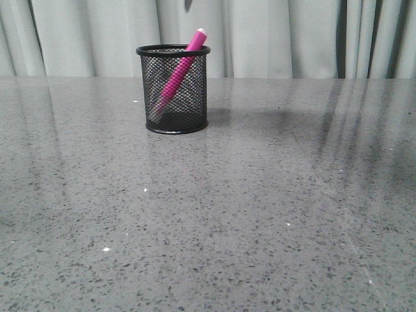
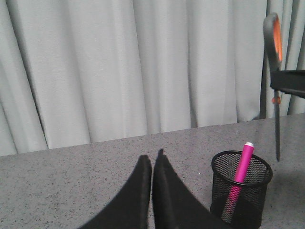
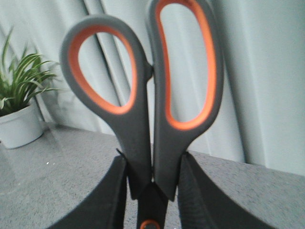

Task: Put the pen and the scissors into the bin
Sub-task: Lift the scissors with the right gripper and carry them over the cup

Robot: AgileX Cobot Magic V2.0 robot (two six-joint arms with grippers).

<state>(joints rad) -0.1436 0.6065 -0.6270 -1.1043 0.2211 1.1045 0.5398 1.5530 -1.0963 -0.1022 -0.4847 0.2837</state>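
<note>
We see the pen [image 1: 180, 70] leaning inside the bin [image 1: 173, 89], which stands on the grey tabletop [image 1: 214, 214]. Our right end effector [image 3: 151, 188] grips the scissors [image 3: 147, 95] just below the handles, holding them upright, blades down, in the air above and beside the bin. The left end effector [image 2: 152, 164] is closed on nothing, high over the tabletop near the bin.
</note>
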